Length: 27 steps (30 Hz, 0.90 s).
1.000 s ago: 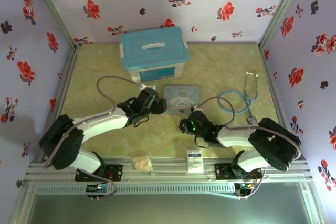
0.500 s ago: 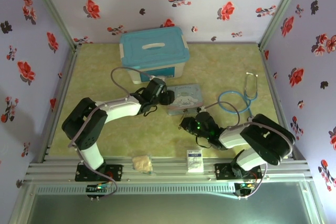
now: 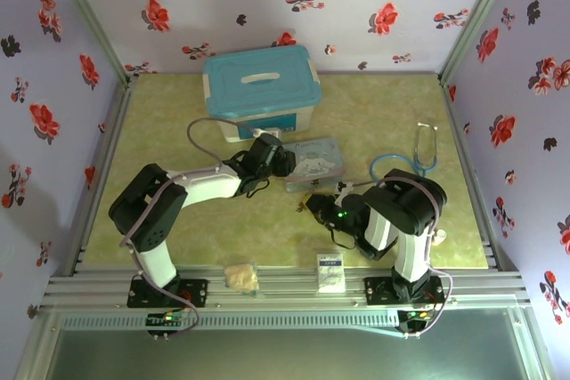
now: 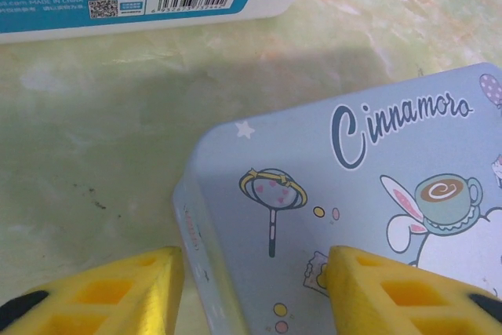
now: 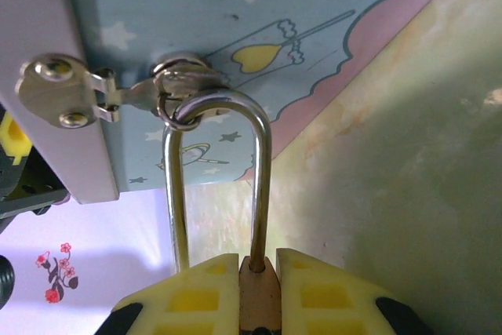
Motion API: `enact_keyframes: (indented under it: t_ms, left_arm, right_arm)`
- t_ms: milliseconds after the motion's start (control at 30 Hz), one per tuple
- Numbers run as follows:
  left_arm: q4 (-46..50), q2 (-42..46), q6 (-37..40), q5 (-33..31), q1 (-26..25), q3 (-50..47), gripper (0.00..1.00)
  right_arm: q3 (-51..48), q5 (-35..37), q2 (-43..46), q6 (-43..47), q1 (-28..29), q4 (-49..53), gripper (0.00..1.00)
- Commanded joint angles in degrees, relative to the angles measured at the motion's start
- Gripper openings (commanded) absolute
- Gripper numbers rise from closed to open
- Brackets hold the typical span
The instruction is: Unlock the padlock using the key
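Right gripper [image 5: 259, 268] is squeezed tight on the padlock [image 5: 263, 170], with the brass body pinched between the yellow fingers [image 5: 192, 292] and the shackle sticking straight out ahead. The shackle is hooked through the ring latch [image 5: 184, 88] on the blue tin [image 4: 353, 194]. Left gripper [image 4: 255, 288] is about halfway open, straddling the tin's corner. It's not actually pinching it yet.

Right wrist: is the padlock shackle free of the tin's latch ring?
No: the padlock shackle runs through the latch ring on the tin.
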<state>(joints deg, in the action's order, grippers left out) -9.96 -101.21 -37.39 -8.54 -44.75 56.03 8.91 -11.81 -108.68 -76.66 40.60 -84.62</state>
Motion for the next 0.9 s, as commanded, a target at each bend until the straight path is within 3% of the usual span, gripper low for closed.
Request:
enact_keyframes:
  t_ms: [0, 300, 867]
  left_arm:
    - [7.86, -4.19, 0.18, -1.84, -0.08, -3.79, 0.49]
    - [6.09, -4.85, 0.84, -0.72, -0.16, -5.23, 0.47]
    - [4.15, -4.28, 2.84, 1.42, -0.34, -5.63, 0.45]
  right_arm:
    - [-0.64, 4.67, -1.33, 1.19, -2.63, 5.25, 0.00]
    - [0.11, 3.43, 1.14, 0.81, -6.51, 5.24, 0.00]
    - [1.73, 28.17, 3.63, -2.16, 2.50, 5.24, 0.00]
